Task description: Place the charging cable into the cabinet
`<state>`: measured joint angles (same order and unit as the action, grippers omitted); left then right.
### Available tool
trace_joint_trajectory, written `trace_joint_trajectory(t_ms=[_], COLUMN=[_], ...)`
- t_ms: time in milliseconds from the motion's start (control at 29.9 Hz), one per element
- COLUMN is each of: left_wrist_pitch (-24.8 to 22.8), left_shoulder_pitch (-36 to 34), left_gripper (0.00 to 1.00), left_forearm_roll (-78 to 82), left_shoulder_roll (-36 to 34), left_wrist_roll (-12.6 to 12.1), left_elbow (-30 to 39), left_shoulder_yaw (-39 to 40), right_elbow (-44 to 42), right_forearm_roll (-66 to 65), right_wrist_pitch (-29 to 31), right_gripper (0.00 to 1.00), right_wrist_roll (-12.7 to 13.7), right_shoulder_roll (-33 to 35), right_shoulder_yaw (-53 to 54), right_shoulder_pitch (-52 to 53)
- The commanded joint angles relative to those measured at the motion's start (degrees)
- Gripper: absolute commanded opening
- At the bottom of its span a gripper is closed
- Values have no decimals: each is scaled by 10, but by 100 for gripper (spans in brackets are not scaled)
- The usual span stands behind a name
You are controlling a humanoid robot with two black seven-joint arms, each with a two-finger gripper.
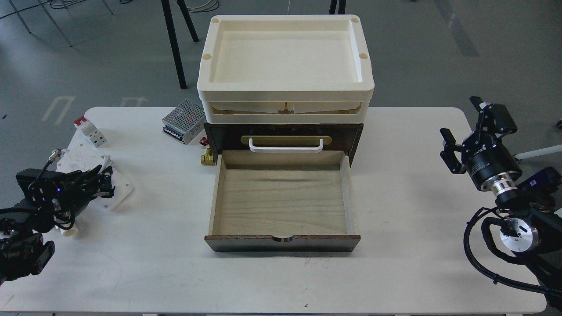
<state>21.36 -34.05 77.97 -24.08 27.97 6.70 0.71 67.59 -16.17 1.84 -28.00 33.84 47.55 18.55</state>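
The charging cable (83, 163), a flat white brick with cord around it, lies at the table's left edge. My left gripper (103, 184) sits over its near right part, its fingers closed around the brick's wound middle. The cabinet (219, 137) is a dark brown box at the table's centre, with cream trays (285, 61) stacked on top. Its pale wood drawer (281, 202) is pulled out toward me and holds nothing. My right gripper (457, 116) is open and empty above the table's right end, far from the cable.
A perforated metal power-supply box (184, 120) sits left of the cabinet at the back. A small red-and-white block (90, 131) stands behind the cable. A brass valve with a red knob (206, 156) is at the cabinet's left front corner.
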Motion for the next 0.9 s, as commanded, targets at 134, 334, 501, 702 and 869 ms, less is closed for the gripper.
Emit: trace_joint_trajectory(t_ms=[134, 334, 501, 702, 869], left_wrist_pitch=[-7, -67, -144, -233, -269], left_shoulder_pitch=[-21, -49, -80, -125, -159], left_gripper=[1, 1, 1, 1, 1], left_forearm_roll=[-122, -223, -317, -448, -526], left_shoulder_roll=[2, -17, -43, -87, -93], left_wrist_roll=[0, 0, 0, 0, 0], left_elbow=[4, 4, 4, 4, 2], left_shoulder_yaw=[0, 2, 3, 12, 14], right_elbow=[1, 1, 1, 1, 1], right_forearm_roll=[0, 0, 0, 0, 0], right_wrist_pitch=[0, 0, 0, 0, 0], right_gripper=[99, 99, 99, 99, 99], right_wrist_roll=[0, 0, 0, 0, 0], right_shoulder_roll=[0, 0, 0, 0, -1], right_shoulder_yaw=[0, 0, -1, -1, -1], right_shoulder_pitch=[0, 0, 0, 0, 0])
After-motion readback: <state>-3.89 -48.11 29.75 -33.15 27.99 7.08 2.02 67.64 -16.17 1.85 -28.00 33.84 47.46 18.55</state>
